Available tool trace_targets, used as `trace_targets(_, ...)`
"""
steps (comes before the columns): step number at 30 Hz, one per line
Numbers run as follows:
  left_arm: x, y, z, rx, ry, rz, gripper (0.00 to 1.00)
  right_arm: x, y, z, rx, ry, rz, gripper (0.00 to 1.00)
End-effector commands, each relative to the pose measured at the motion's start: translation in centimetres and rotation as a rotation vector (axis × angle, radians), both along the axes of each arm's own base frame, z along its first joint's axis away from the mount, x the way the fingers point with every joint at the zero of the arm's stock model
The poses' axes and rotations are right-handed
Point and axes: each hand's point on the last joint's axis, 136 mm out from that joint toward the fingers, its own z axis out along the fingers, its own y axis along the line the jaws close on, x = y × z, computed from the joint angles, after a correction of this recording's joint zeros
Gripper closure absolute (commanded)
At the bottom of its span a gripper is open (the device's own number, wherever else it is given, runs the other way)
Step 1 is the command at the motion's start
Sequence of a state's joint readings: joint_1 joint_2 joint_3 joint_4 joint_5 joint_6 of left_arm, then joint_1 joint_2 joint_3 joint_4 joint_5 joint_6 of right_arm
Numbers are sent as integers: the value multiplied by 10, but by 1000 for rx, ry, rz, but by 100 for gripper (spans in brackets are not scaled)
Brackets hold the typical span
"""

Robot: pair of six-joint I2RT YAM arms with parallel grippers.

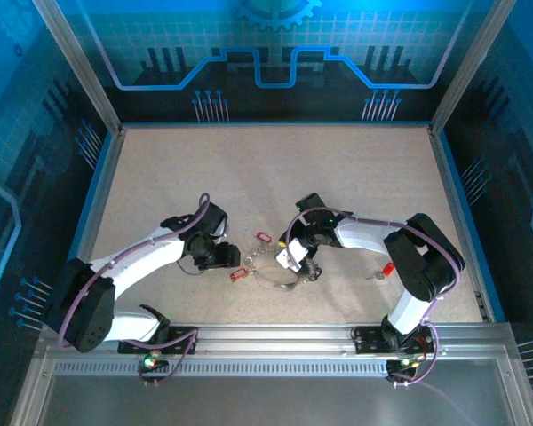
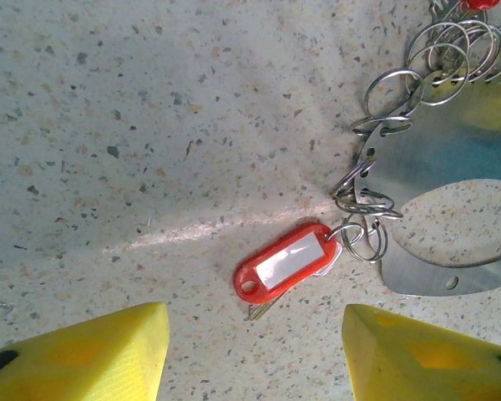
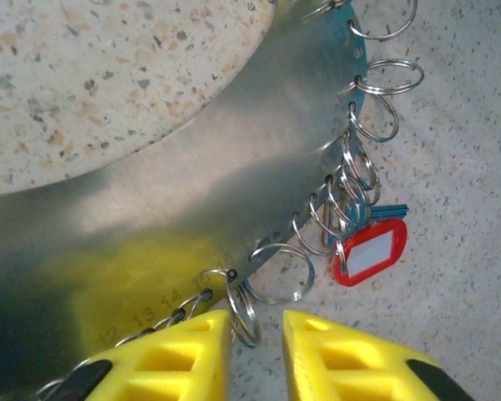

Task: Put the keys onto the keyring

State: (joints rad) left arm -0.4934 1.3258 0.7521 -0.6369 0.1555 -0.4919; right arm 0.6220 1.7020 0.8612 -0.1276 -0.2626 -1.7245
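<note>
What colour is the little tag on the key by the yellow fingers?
The key tag is red with a white label, best seen in the left wrist view.

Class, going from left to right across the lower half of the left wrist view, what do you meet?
Yellow finger → red-tagged key → other yellow finger.
</note>
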Motion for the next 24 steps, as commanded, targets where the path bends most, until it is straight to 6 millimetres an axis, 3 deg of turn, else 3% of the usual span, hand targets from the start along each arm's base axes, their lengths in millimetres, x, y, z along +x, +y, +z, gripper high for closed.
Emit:
trace_targets(1,-4,-1,1,-34,7,13,42,-1,9,2,-12,11,26,78)
trace_targets(24,-8,0,-2,-43,0,14,42,-8,6,-6,-40,38,47,78)
